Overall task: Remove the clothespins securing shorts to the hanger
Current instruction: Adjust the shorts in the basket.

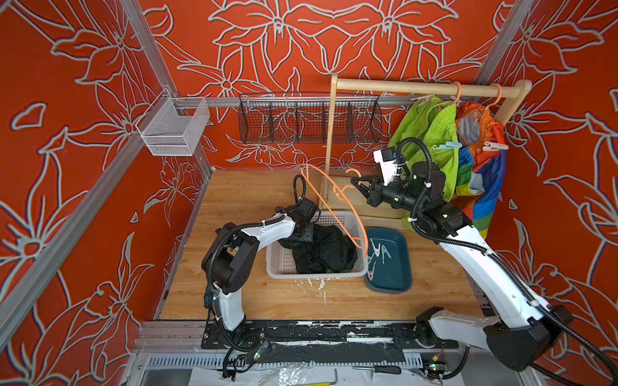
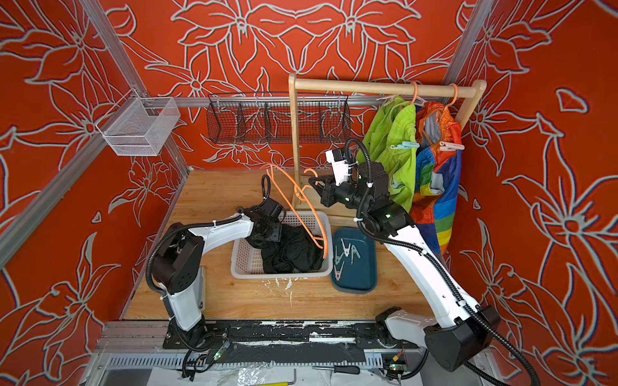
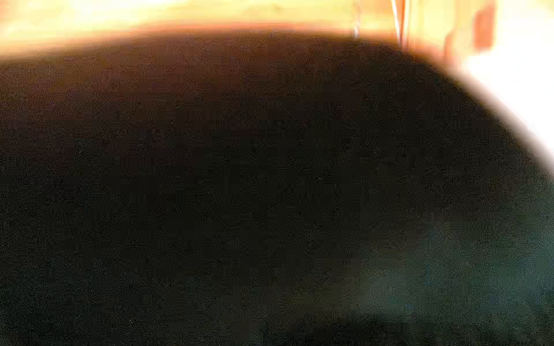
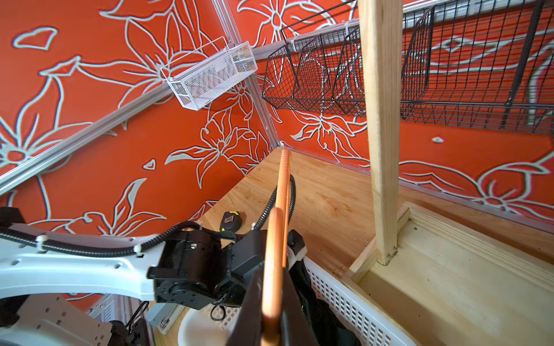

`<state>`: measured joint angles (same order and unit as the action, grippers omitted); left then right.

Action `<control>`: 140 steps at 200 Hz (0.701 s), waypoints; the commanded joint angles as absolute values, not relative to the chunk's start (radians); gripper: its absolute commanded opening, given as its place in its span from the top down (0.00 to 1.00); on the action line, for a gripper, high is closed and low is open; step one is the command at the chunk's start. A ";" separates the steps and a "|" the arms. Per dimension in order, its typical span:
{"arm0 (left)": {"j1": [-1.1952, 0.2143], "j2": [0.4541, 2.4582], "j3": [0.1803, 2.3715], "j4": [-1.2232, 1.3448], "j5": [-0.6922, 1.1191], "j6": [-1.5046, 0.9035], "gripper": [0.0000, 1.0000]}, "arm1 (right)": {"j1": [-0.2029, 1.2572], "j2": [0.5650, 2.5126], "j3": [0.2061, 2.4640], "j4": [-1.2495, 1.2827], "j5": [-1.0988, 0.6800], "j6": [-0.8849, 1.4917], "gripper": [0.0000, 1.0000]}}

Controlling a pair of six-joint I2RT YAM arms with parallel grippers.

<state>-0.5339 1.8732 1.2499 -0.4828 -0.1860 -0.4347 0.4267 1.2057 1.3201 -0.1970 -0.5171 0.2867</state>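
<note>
The black shorts (image 1: 324, 250) lie bunched in a white basket (image 1: 317, 275). My left gripper (image 1: 301, 235) reaches down into them with its fingertips buried, and the left wrist view is filled by the dark fabric of the black shorts (image 3: 239, 179). My right gripper (image 1: 356, 182) is shut on a bare orange hanger (image 1: 334, 197), held above the basket; the hanger (image 4: 274, 269) runs between its fingers. Lime green shorts (image 1: 431, 127) and rainbow shorts (image 1: 481, 180) hang on the wooden rail (image 1: 418, 87). A pale blue clothespin (image 1: 448, 145) and a pink clothespin (image 1: 495, 146) grip them.
A dark blue tray (image 1: 391, 280) beside the basket holds several loose clothespins. A black wire basket (image 1: 309, 122) hangs on the back rail and a white mesh basket (image 1: 174, 128) on the left rail. The rack's wooden upright (image 4: 383, 134) stands close to my right gripper.
</note>
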 commanded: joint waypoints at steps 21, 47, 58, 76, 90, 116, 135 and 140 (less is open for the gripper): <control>-0.538 1.860 1.257 -0.498 -0.158 -0.455 1.00 | 0.428 1.164 1.306 -0.158 -0.533 0.276 1.00; -0.563 1.774 1.250 -0.545 -0.182 -0.466 1.00 | 0.428 1.159 1.303 -0.147 -0.535 0.282 1.00; -0.575 1.729 1.255 -0.582 -0.178 -0.480 1.00 | 0.428 1.158 1.307 -0.147 -0.533 0.282 1.00; -0.620 1.652 1.272 -0.648 -0.193 -0.515 1.00 | 0.428 1.161 1.322 -0.158 -0.528 0.275 1.00; -0.663 1.599 1.295 -0.704 -0.223 -0.549 1.00 | 0.427 1.164 1.331 -0.165 -0.523 0.267 1.00; -0.728 1.535 1.351 -0.789 -0.249 -0.612 1.00 | 0.425 1.173 1.345 -0.165 -0.520 0.264 1.00; -0.767 1.503 1.389 -0.833 -0.270 -0.647 1.00 | 0.423 1.178 1.353 -0.165 -0.519 0.264 1.00; -0.776 1.496 1.399 -0.841 -0.277 -0.653 1.00 | 0.423 1.179 1.357 -0.165 -0.518 0.264 1.00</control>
<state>-0.7364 1.5452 1.3460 -0.7372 -0.2245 -0.5739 0.4252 1.1732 1.3254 -0.1711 -0.5133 0.2810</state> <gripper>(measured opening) 0.073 0.096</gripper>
